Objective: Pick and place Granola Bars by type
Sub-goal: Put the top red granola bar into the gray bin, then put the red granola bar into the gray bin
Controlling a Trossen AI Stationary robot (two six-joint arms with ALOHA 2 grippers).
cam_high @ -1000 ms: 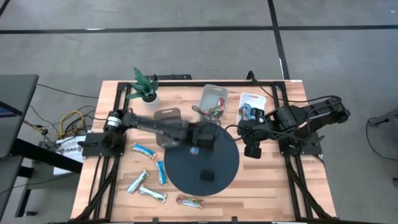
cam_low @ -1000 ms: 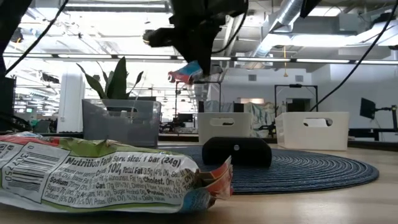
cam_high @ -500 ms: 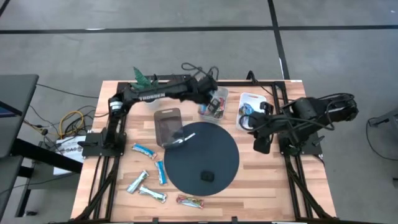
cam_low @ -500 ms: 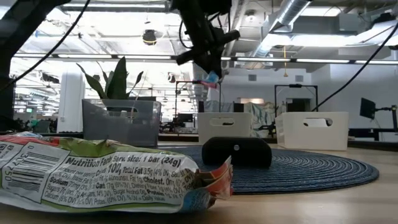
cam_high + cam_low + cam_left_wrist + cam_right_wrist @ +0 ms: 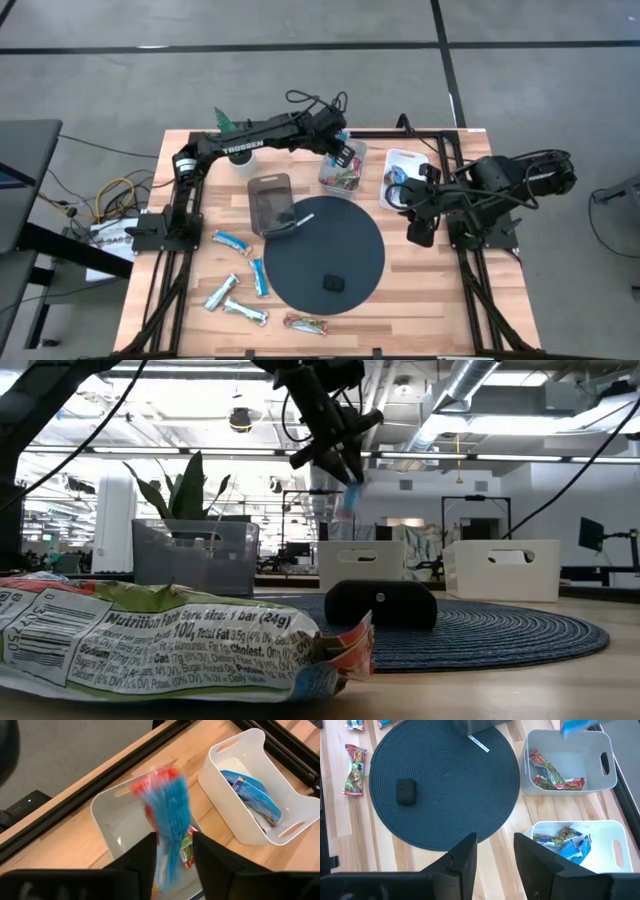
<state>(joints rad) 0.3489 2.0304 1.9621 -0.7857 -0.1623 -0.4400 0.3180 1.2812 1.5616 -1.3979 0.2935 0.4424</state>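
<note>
My left gripper [image 5: 340, 152] hovers over the middle white bin [image 5: 345, 168], which holds red/green bars [image 5: 555, 772]. Its fingers stand apart in the left wrist view [image 5: 173, 865]. A blue granola bar with a red end [image 5: 167, 815] shows streaked between and beyond the fingers, and just below the fingertips in the low view [image 5: 352, 502]. My right gripper [image 5: 420, 228] waits open and empty at the mat's right side. Several more bars [image 5: 230, 241] lie flat on the table's near left. One red/green bar [image 5: 306, 323] lies near the front edge. My left gripper's fingers [image 5: 210, 862] point down, one on either side of the blue bar's upper end [image 5: 162, 870]. The bar is upright and clear of the bin, blurred. I cannot tell whether the fingers touch it.
A round dark mat [image 5: 360, 250] carries a small black block [image 5: 333, 283] and a white stick [image 5: 300, 220]. A clear grey bin [image 5: 270, 200] stands at the mat's far left. A right-hand white bin [image 5: 405, 172] holds blue bars. A potted plant [image 5: 232, 140] stands at the far left.
My left gripper has carried the blue bar from above the mat toward the table's far edge, over the middle white bin. The bar, tilted at the fingertips before, now stands upright and lower. My right arm has drawn back a little toward the table's right edge.
</note>
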